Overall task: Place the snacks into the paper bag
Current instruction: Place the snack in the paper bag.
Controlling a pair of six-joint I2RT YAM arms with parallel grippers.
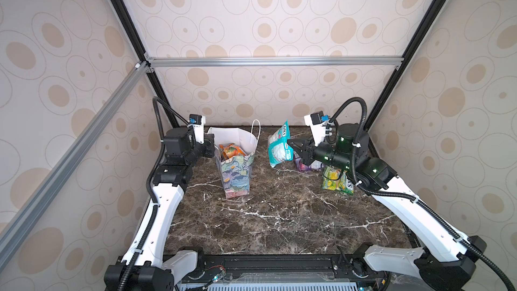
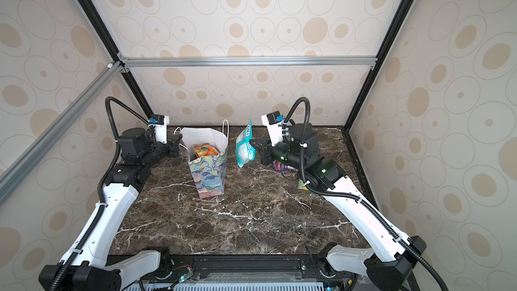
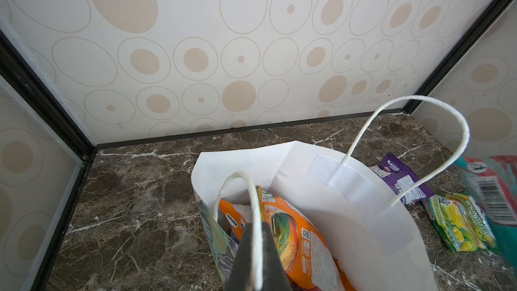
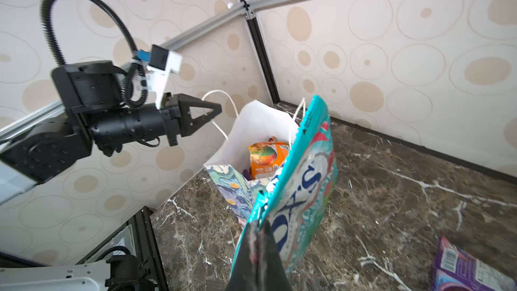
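Note:
The paper bag (image 1: 236,174) (image 2: 209,176) stands upright at the back left of the table, its white inside (image 3: 307,205) showing. Several snacks lie in it, an orange packet (image 1: 232,151) (image 3: 296,233) (image 4: 267,158) on top. My left gripper (image 3: 256,221) (image 1: 211,146) is shut on the bag's near cord handle (image 3: 253,191). My right gripper (image 4: 258,222) (image 1: 291,144) is shut on the edge of a teal packet (image 1: 279,146) (image 2: 244,146) (image 4: 305,174). That packet hangs in the air just right of the bag's mouth.
A purple packet (image 1: 305,165) (image 3: 400,177) and a green-yellow packet (image 1: 335,180) (image 3: 458,225) lie on the marble table (image 1: 279,219) under my right arm. The back wall and black frame posts stand close behind the bag.

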